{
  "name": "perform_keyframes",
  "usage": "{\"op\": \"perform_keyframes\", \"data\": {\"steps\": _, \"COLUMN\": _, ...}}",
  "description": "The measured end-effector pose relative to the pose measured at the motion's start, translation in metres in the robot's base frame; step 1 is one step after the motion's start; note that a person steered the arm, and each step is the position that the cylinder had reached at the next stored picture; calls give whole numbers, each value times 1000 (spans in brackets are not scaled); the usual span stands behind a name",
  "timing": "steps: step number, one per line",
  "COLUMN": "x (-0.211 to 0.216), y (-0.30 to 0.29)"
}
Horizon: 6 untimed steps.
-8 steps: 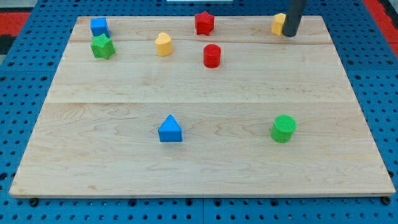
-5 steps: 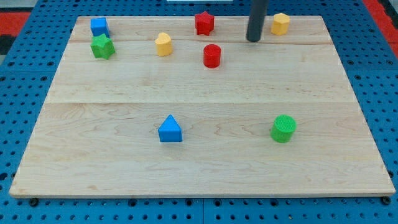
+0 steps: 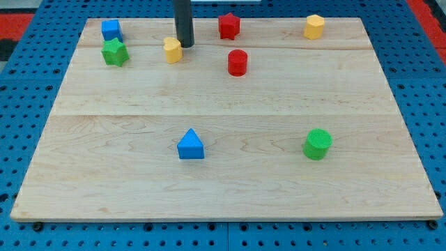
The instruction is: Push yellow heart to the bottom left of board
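Note:
The yellow heart (image 3: 172,50) lies near the top left of the wooden board (image 3: 223,181). My tip (image 3: 185,44) is right against the heart's upper right side, touching it or nearly so. The rod rises straight up out of the view's top. The board's bottom left corner is far from the heart, down the view's left.
A green star (image 3: 115,52) and a blue block (image 3: 111,30) sit left of the heart. A red star (image 3: 228,26) and a red cylinder (image 3: 237,62) sit to its right. A yellow hexagon (image 3: 314,26) is top right. A blue triangle (image 3: 190,144) and a green cylinder (image 3: 318,143) lie lower down.
My tip has swept left along the top of the board, from beside the yellow hexagon to the yellow heart. The heart has shifted a little to the left.

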State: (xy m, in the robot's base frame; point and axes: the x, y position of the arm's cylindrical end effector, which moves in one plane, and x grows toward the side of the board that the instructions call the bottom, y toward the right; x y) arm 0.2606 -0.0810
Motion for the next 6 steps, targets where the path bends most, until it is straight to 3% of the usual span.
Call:
{"op": "perform_keyframes", "data": {"steps": 1, "x": -12, "y": -14}}
{"op": "perform_keyframes", "data": {"steps": 6, "x": 89, "y": -31}}
